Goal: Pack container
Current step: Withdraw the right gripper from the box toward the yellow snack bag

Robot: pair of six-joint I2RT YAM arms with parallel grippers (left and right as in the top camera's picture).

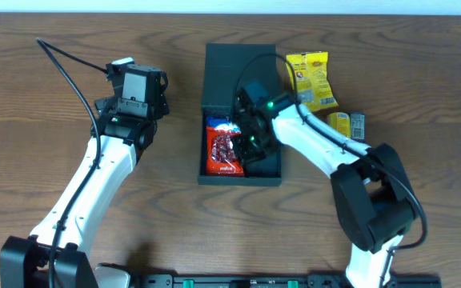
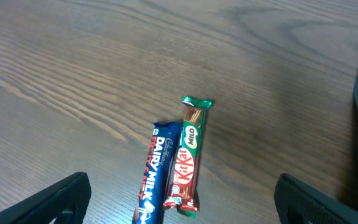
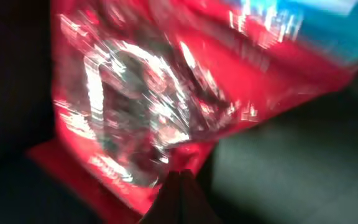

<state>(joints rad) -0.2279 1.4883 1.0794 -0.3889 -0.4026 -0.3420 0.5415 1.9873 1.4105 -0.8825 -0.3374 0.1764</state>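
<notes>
Location type: robot laboratory test station. Indicators: two white-and-black jointed arms, the left arm [image 1: 94, 184] and the right arm [image 1: 310, 136], are mounted at one wood-grain table [image 1: 54, 32]. A black rail [image 1: 238, 281] with green fittings runs along the near edge. An exposed cable [image 1: 70, 72] feeds the left arm. The table carries a dark container [image 1: 238, 68] and a yellow snack packet [image 1: 310, 80].

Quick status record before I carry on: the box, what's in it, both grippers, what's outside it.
container: lid flap open
inside: red packet, blue packet at its far end
right gripper: shut, down in the container, tips at the red packet's edge; cannot tell if it pinches it
left gripper: open, over the table left of the container
under left gripper: Dairy Milk bar and KitKat bar, side by side
outside, right: yellow packet, small yellow packet near it
</notes>
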